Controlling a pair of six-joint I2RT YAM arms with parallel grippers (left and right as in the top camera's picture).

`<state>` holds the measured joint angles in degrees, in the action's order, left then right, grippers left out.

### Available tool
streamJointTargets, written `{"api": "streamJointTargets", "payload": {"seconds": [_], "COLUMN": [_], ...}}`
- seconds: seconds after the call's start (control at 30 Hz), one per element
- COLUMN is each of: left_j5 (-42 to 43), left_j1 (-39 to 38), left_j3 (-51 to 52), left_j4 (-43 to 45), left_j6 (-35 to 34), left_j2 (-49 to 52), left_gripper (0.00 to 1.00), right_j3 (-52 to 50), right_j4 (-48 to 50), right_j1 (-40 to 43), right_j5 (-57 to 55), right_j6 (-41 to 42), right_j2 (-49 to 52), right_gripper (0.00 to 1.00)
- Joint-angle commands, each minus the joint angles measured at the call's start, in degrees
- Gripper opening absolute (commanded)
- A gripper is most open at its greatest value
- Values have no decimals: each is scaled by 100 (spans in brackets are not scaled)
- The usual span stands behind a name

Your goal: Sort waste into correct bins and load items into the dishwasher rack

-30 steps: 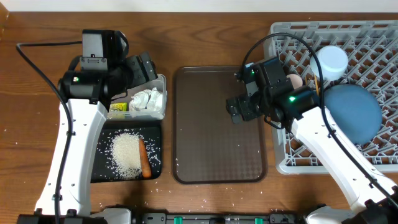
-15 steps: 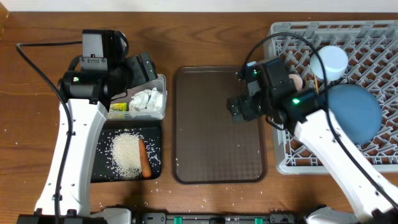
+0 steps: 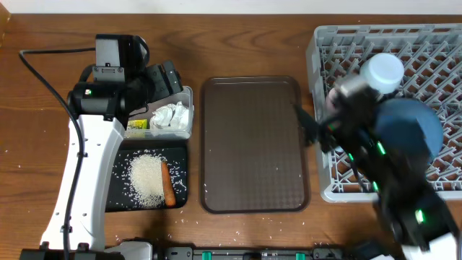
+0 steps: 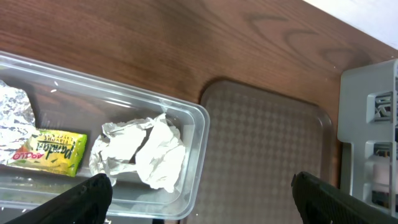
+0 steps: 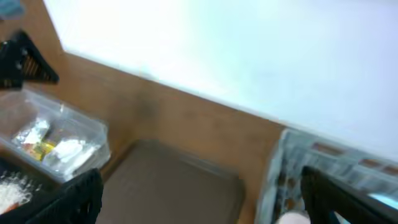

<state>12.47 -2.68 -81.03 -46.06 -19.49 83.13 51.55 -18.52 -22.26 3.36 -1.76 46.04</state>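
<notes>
Your left gripper (image 4: 200, 183) and right gripper (image 5: 200, 186) hang released, empty; swing the right low and the dishwasher rack (image 5: 298, 155) beside its finger could snag.

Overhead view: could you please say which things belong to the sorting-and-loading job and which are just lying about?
Job: clear tub, tissue, snack wrapper, black tray, rice, carrot, dishwasher rack, dark blue plate, light blue cup.
Lying about: brown serving tray.

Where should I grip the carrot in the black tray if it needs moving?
Grip the carrot across its middle, from straight above, closing on its narrow width: it lies flat in the black tray, rice along one side.
</notes>
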Motion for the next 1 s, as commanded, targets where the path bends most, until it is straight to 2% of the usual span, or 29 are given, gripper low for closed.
{"api": "streamJointTargets", "payload": {"seconds": [0.0, 0.17, 0.37, 0.7, 0.97], "left_j5": [-55, -55, -52, -52, -55], "left_j1": [24, 24, 24, 24, 24], "left_j3": [-20, -20, -20, -20, -20], "left_j4": [0, 2, 2, 0, 0], "left_j6": [-2, -2, -2, -2, -2], "left_j2": [-83, -83, -83, -83, -83], "left_gripper": [95, 95, 95, 95, 95], "right_j3": [-1045, -2396, -3370, -4516, -5101], "right_j4": [428, 831, 1054, 1923, 2048], "right_j1": [299, 894, 1394, 1814, 1860], "right_j5": [-55, -55, -55, -55, -33], "right_j6": [-17, 203, 262, 1082, 1115], "right_j2": [-1047, -2712, -3871, -4546, -4575], "right_gripper": [99, 99, 99, 99, 99]}}
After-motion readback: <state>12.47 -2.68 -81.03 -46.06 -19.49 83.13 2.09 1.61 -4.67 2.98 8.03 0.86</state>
